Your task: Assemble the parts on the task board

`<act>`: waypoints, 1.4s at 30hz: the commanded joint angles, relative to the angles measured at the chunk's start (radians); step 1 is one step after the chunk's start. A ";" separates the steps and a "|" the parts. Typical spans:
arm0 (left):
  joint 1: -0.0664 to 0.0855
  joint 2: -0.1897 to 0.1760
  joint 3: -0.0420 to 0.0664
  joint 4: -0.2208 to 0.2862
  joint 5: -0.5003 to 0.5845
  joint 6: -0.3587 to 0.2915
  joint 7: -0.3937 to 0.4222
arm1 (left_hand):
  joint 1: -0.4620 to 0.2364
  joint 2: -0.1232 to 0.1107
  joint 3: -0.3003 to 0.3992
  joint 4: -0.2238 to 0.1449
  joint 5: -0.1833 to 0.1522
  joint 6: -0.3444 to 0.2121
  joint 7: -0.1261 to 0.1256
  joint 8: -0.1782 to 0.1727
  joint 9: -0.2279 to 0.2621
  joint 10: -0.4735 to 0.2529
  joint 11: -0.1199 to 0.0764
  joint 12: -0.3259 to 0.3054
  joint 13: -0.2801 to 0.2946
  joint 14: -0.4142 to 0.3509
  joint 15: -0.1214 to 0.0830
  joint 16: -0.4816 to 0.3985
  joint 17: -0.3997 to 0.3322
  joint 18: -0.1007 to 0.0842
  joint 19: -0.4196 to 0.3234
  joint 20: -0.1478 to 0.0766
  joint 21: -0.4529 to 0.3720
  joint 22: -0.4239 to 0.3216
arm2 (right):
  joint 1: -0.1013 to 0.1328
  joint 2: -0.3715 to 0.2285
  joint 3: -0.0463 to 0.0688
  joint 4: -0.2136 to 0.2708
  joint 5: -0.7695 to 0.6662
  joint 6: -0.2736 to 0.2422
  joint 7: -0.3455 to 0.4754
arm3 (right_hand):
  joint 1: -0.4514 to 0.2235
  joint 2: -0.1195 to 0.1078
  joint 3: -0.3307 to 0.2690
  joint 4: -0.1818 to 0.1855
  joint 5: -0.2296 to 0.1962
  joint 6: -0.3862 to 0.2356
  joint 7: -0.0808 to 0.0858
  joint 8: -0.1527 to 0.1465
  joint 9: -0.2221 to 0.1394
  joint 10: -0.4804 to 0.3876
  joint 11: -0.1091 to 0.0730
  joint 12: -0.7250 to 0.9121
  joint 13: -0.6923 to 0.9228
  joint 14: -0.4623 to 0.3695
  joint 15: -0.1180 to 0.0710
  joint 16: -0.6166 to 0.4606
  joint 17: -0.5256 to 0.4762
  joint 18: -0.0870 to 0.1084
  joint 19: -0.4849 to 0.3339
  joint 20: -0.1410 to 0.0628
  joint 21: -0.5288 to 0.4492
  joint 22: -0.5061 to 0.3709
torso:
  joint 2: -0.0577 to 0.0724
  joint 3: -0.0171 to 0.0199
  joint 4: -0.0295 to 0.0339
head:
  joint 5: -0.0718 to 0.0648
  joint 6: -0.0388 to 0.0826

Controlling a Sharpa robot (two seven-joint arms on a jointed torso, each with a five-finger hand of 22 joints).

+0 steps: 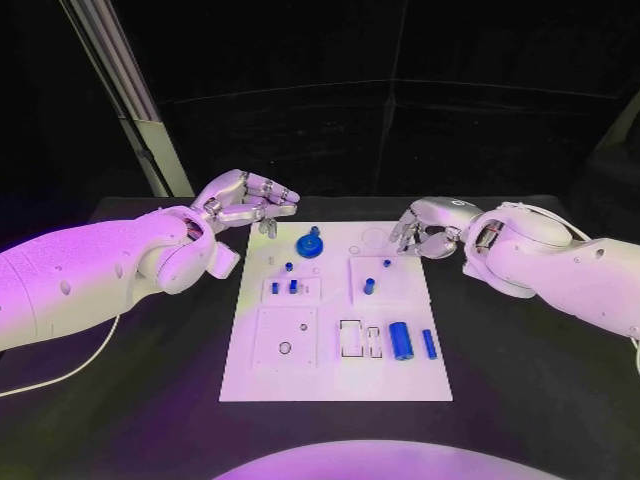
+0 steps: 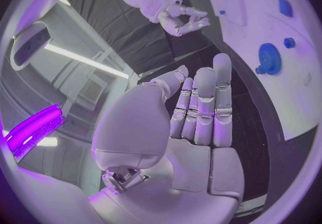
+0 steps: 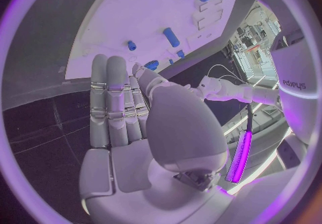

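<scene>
Evidently pre-grasp: left silver hand [image 1: 248,207] at eleven, right silver hand [image 1: 427,231] at one of white plate task board [image 1: 257,360], both unclenched, empty; blue gear part [image 1: 310,244] at twelve, needs reaching.

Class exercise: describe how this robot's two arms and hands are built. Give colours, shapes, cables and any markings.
Both arms are smooth, rounded white shells. A thin white cable trails from the left arm, and another runs along the right arm. The left hand and right hand are silver, with segmented fingers and rounded palm covers. The right arm carries the dark lettering "sharpa".
</scene>
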 commanded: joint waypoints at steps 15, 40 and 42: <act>0.000 -0.011 -0.001 0.037 0.377 0.015 0.136 | -0.011 0.007 -0.003 0.002 0.002 0.013 0.000 0.014 -0.002 0.012 -0.001 0.021 0.001 -0.017 -0.002 -0.009 -0.012 0.014 -0.010 0.001 -0.018 -0.011 | -0.026 0.048 -0.001 -0.007 -0.225 0.068 -0.064 | -0.033 -0.038 0.091 -0.010 -0.014 -0.026 0.005 -0.008 -0.002 -0.062 0.010 -0.023 -0.008 0.035 0.007 0.235 0.175 0.004 -0.033 0.012 0.094 0.066 | -0.001 -0.0011 0.0006 | -0.013 0.005; -0.001 -0.017 -0.003 0.042 0.381 0.023 0.118 | -0.017 0.003 -0.007 -0.002 0.004 -0.008 0.012 0.009 -0.007 -0.005 0.007 0.028 -0.003 -0.026 0.003 -0.014 -0.023 0.012 -0.013 0.004 -0.032 -0.022 | -0.047 0.095 -0.002 -0.042 -0.245 0.097 -0.066 | -0.048 -0.024 0.198 -0.027 -0.077 -0.021 0.009 -0.006 0.000 -0.070 0.013 -0.018 -0.008 0.030 0.011 0.449 0.336 -0.004 -0.046 0.020 0.212 0.181 | -0.003 -0.0015 -0.0017 | -0.006 -0.005; -0.001 -0.018 -0.003 0.041 0.381 0.022 0.118 | -0.017 0.004 -0.007 -0.002 0.004 -0.008 0.012 0.009 -0.007 -0.005 0.007 0.028 -0.003 -0.027 0.003 -0.014 -0.023 0.012 -0.013 0.004 -0.033 -0.022 | -0.048 0.096 -0.002 -0.042 -0.245 0.088 -0.063 | -0.048 -0.023 0.206 -0.030 -0.077 -0.018 0.009 -0.005 0.001 -0.067 0.013 -0.017 -0.008 0.031 0.010 0.460 0.344 -0.005 -0.042 0.020 0.223 0.195 | -0.003 -0.0015 -0.0018 | -0.006 -0.005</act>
